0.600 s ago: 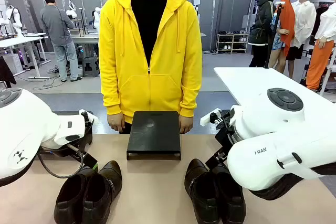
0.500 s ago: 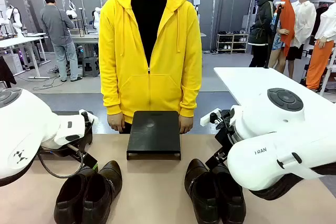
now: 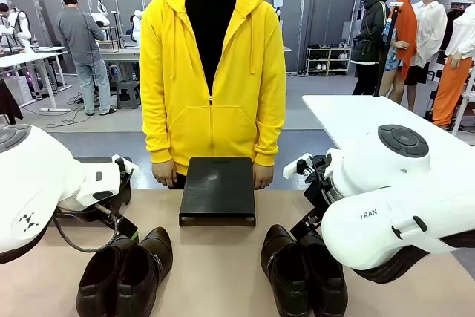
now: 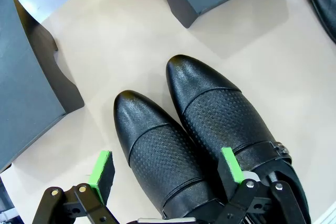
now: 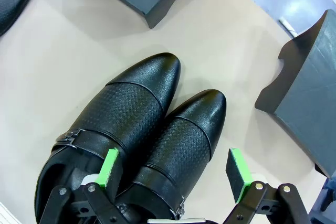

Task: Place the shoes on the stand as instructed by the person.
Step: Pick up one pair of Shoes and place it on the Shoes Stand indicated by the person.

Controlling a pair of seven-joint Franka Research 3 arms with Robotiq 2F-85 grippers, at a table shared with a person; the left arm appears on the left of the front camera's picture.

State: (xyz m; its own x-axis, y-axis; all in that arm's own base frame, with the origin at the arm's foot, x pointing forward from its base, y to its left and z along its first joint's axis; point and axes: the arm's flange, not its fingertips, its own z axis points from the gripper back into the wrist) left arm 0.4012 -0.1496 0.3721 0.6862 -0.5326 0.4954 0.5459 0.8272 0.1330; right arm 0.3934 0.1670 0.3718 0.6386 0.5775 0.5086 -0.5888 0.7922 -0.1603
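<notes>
The only readable writing was "FRAN", in grey letters on the white shell of the right arm [image 3: 386,213]; the rest of the word was cut off by the curve of the shell. The left arm [image 3: 37,183] carried a small dark logo mark, with no words that could be made out.

Two pairs of glossy black shoes lay on the beige surface [image 3: 215,257], at its near side. The left pair of shoes [image 3: 126,272] lay near the left arm and the right pair of shoes [image 3: 304,272] near the right arm. In both pairs the shoes lay side by side and touching. Their long axes ran from near to far, with toes towards the person [image 3: 211,72] and leaning a little towards the middle. Each shoe had a dotted band across the top and a strap with a small metal buckle.

A black stand [image 3: 217,187] stood at the far middle of the surface, well apart from both pairs. The person in the yellow hoodie stood just behind it, one hand at each side.

The left end effector [image 4: 167,166] hung over the front part of the left pair, its green pads spread wide and gripping nothing. The right end effector [image 5: 173,170] hung likewise over the right pair, wide open and gripping nothing. Whether any pad touched the leather could not be told.
</notes>
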